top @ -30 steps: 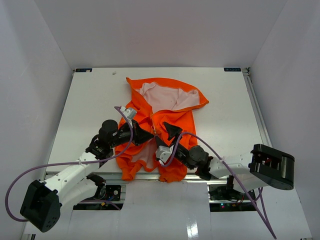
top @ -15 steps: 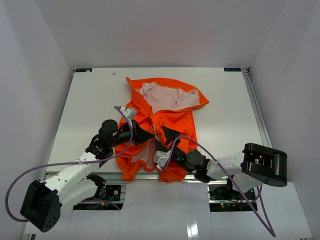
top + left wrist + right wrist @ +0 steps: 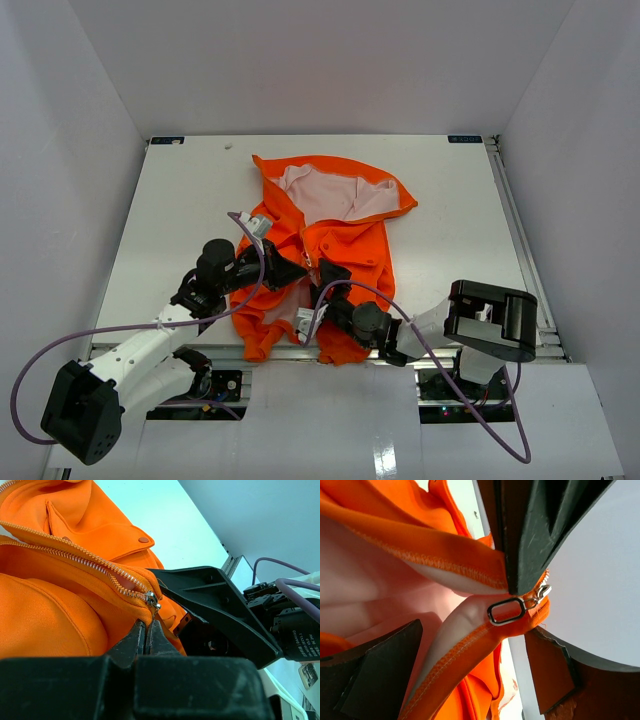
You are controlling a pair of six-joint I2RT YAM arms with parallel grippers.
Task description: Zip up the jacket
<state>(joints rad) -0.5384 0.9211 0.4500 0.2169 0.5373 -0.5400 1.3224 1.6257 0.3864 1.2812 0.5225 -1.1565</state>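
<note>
The orange jacket [image 3: 340, 225] lies in the middle of the table with its pale lining showing at the collar. The lower front is open. My left gripper [image 3: 298, 272] is shut on the orange fabric edge [image 3: 125, 611] just below the metal zipper slider [image 3: 152, 600]. My right gripper [image 3: 333, 274] is open right beside it. In the right wrist view its fingers [image 3: 375, 670] stand on either side of the zipper edge, and the metal pull ring [image 3: 506, 611] hangs between them, untouched. The left gripper's black finger [image 3: 535, 535] is pressed on the same seam.
The jacket's hem [image 3: 345, 348] hangs over the table's near edge above the metal rail [image 3: 285, 353]. Purple cables [image 3: 120, 325] loop from both arms. White walls enclose the table [image 3: 170, 200] on three sides.
My right arm has lowered and turned its open gripper beside the left gripper at the zipper. The left gripper has held still on the fabric.
</note>
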